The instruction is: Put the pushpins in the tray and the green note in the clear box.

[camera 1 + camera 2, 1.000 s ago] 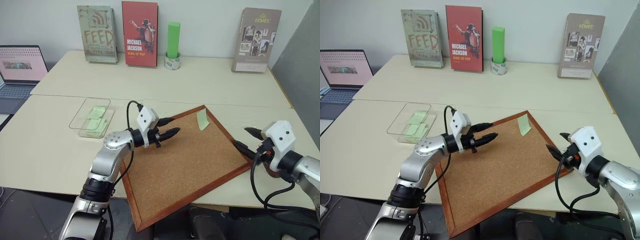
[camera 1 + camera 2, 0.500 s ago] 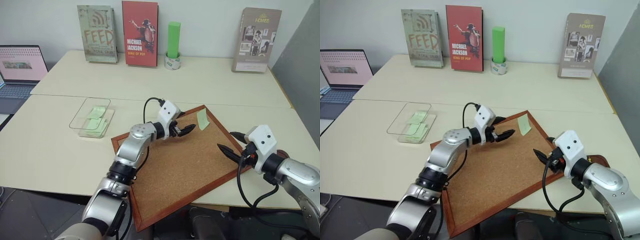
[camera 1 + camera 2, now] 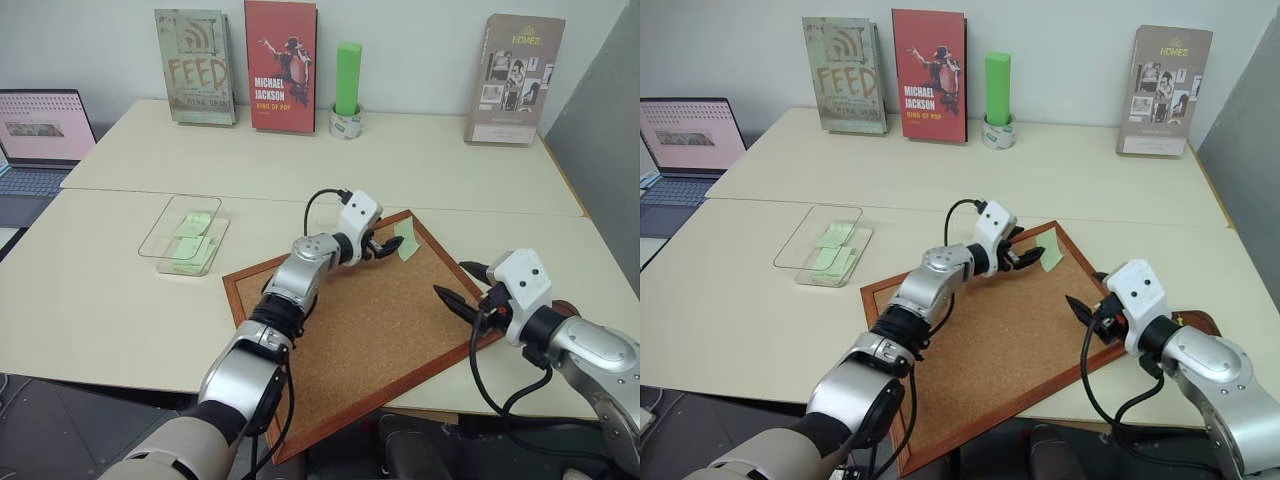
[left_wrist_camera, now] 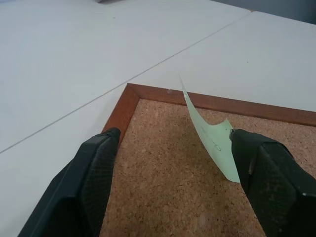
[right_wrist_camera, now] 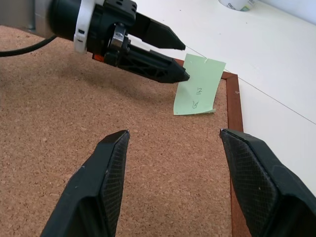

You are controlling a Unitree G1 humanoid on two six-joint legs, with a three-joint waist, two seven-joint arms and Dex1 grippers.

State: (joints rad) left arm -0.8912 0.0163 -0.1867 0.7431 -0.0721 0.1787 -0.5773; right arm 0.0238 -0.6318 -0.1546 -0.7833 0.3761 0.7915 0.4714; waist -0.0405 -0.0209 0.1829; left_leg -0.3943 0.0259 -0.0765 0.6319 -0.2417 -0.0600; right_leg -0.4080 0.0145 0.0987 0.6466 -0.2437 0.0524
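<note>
The green note (image 3: 405, 240) sticks up, curled, from the far corner of the corkboard (image 3: 350, 340). My left gripper (image 3: 388, 246) is open right at the note, which stands between its fingers (image 4: 94, 182) close to one finger and is not pinched. My right gripper (image 3: 452, 280) is open over the board's right edge and points at the note (image 5: 197, 89) from a short way off. The clear box (image 3: 185, 235) lies to the left on the table with pale-green notes inside. The tray's (image 3: 1200, 322) brown rim peeks out beneath my right arm. The pushpins are too small to make out.
Books (image 3: 280, 65) lean on the back wall, with a tall green block (image 3: 347, 80) standing in a tape roll and a brown booklet (image 3: 512, 80) at the back right. A laptop (image 3: 40, 140) sits far left. The corkboard overhangs the table's front edge.
My left arm has reached forward and to the right across the corkboard, bringing its open gripper up to the green note. The right gripper stays by the board's right edge.
</note>
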